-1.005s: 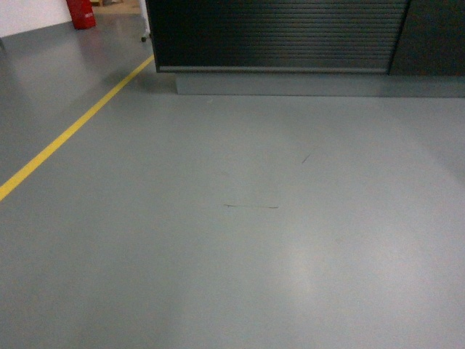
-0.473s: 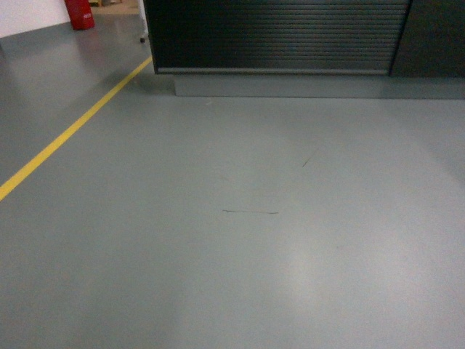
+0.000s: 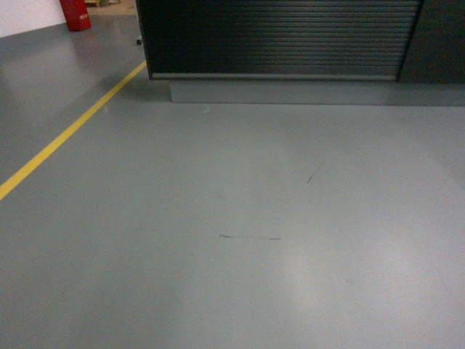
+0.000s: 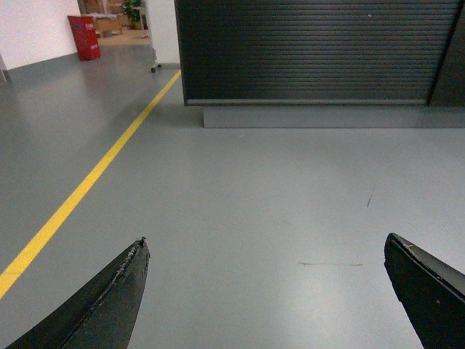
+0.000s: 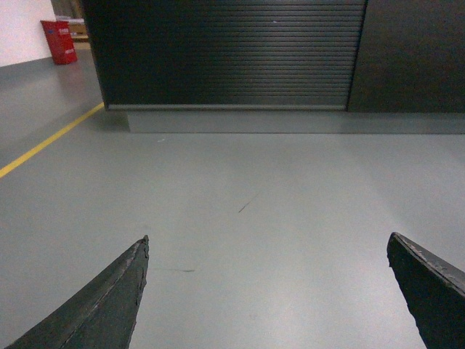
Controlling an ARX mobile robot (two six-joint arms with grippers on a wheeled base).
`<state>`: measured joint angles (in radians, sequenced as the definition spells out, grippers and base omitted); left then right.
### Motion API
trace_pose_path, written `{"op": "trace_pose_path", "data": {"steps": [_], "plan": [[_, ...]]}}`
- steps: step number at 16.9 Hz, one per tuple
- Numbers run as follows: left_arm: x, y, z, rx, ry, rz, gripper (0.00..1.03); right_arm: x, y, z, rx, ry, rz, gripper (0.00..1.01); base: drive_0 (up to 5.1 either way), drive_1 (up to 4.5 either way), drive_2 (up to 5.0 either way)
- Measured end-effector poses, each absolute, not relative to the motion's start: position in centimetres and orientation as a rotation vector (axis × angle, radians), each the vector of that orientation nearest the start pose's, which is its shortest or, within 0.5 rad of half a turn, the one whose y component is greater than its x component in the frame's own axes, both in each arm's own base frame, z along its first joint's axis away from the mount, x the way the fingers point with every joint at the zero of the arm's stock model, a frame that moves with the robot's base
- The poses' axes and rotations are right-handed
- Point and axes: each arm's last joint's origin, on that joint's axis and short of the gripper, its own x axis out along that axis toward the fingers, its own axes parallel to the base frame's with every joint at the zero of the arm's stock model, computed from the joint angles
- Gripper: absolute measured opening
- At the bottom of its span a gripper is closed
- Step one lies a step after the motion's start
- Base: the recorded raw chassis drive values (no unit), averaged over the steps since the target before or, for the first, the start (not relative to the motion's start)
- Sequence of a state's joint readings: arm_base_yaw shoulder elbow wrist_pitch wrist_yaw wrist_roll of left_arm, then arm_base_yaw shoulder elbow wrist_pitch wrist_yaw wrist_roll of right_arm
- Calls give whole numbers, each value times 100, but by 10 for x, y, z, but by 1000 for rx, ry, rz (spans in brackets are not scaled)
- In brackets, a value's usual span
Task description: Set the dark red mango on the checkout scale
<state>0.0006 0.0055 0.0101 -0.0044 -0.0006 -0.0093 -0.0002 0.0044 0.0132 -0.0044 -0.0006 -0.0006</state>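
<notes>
The checkout (image 3: pixel 276 36) fills the top of the head view: a black counter with a ribbed dark front and a grey plinth (image 3: pixel 312 92). Both wrist views also show the checkout (image 4: pixel 312 51) (image 5: pixel 225 54) ahead across grey floor. The dark red mango and the scale are out of view. My left gripper (image 4: pixel 265 243) is open, its dark fingers wide apart with nothing but floor between them. My right gripper (image 5: pixel 267 241) is open in the same way and holds nothing. Neither gripper appears in the head view.
A yellow floor line (image 3: pixel 69 134) runs diagonally on the left toward the counter's left corner. A red bin (image 3: pixel 75 13) stands far back left by a white wall. Thin scuff marks (image 3: pixel 251 237) lie on the grey floor.
The checkout front has grown larger and the floor marks have slid down the head view: the base has rolled closer to the counter.
</notes>
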Motion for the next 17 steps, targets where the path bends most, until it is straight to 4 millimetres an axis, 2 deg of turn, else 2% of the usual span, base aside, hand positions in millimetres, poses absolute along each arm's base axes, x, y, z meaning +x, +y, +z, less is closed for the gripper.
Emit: {"op": "trace_pose_path", "data": {"steps": [17], "plan": [[97, 0, 166, -10, -1, 1, 98, 97, 0, 167, -1, -3, 0, 98, -7, 366, -379]]}}
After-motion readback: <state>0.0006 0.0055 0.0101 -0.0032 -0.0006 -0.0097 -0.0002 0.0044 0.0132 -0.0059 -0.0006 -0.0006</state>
